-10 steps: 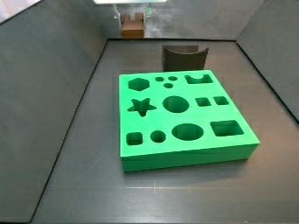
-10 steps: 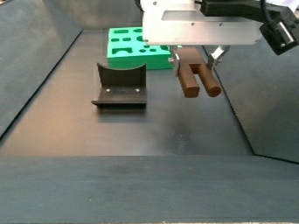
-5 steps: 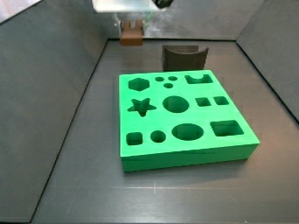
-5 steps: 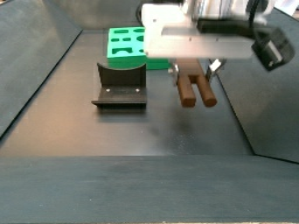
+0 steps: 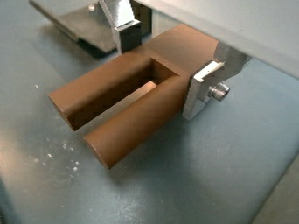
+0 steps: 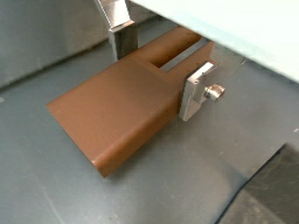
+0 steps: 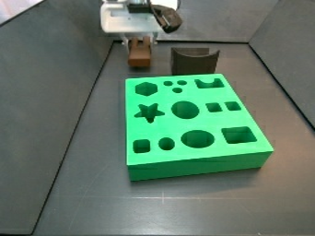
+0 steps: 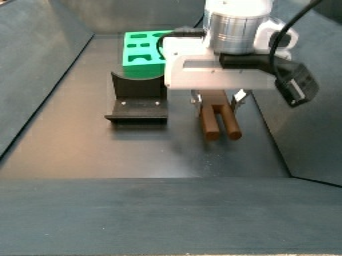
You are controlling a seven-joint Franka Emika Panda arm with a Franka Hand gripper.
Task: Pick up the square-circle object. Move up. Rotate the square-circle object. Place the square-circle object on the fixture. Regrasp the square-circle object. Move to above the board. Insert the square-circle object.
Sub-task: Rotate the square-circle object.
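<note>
Lowered beside the fixture (image 8: 138,98), claw (image 5: 162,61) clamps smooth brown two-pronged square-circle object (image 5: 122,105).

Both side views look down from opposite ends, sharing the board (image 7: 194,124); wrist views sit close above the gripper (image 5: 163,66).

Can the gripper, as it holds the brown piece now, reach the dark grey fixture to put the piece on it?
Probably yes. The gripper holds the brown two-pronged wooden piece beside the dark grey fixture, and nothing stands between them.
</note>
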